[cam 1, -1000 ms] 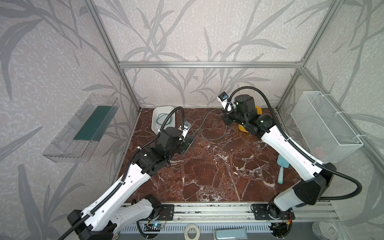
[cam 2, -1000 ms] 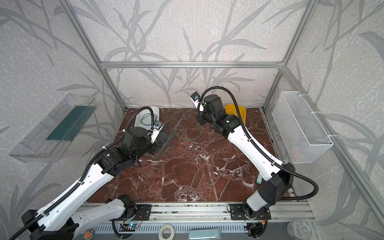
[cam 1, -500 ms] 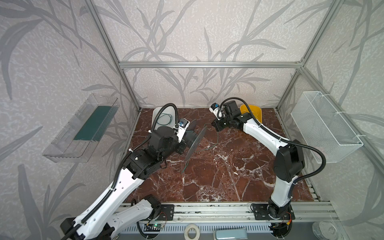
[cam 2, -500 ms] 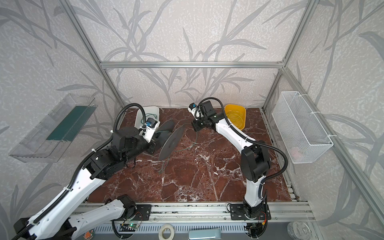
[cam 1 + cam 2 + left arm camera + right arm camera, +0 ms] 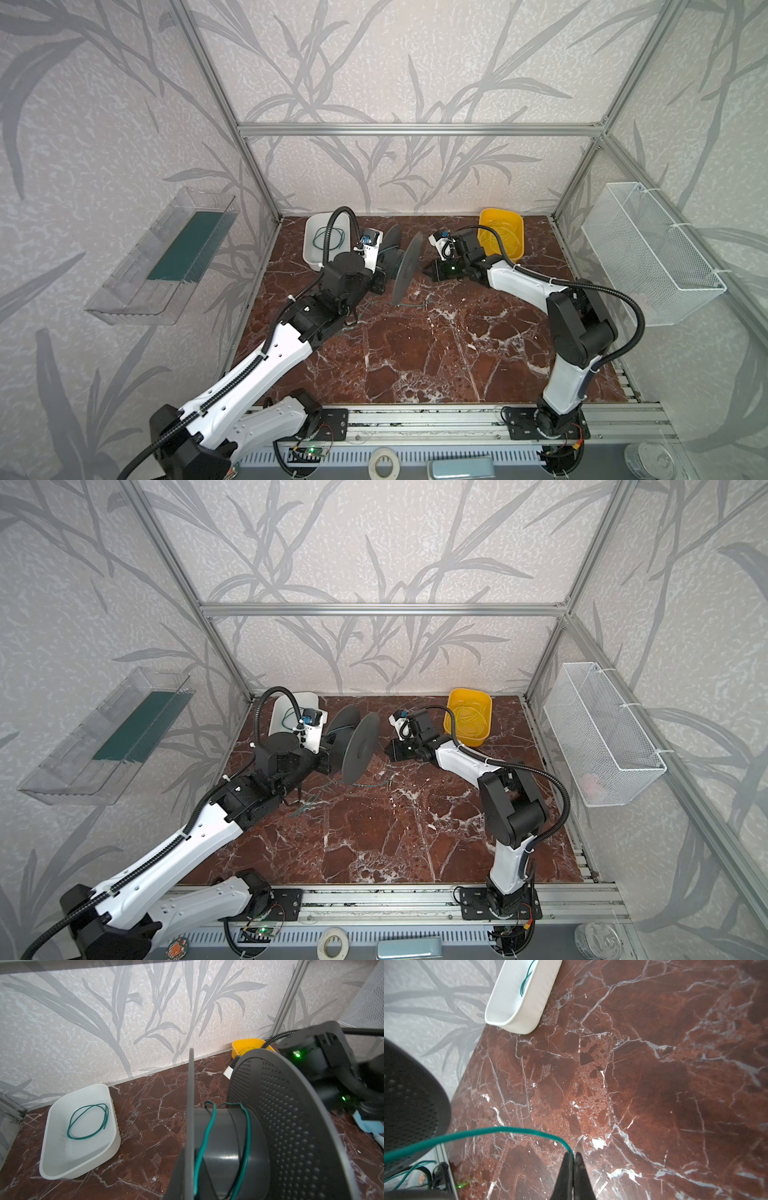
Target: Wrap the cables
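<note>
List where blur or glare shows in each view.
Left wrist view: black perforated plastic spool soft near the lens, glint on its hub, white plastic tray sharp; right wrist view: thin dark green cable blurred, red marble tabletop crisp; both top views: sharp, evenly lit.

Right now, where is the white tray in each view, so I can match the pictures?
Top view: white tray at the back left corner of the table, a black hose crossing it.
Top view: same corner, the left wrist camera overlapping it.
Left wrist: on the table, past the black spool; tray.
Right wrist: across the table from the right gripper; tray.
Shared landmark: the black spool.
</note>
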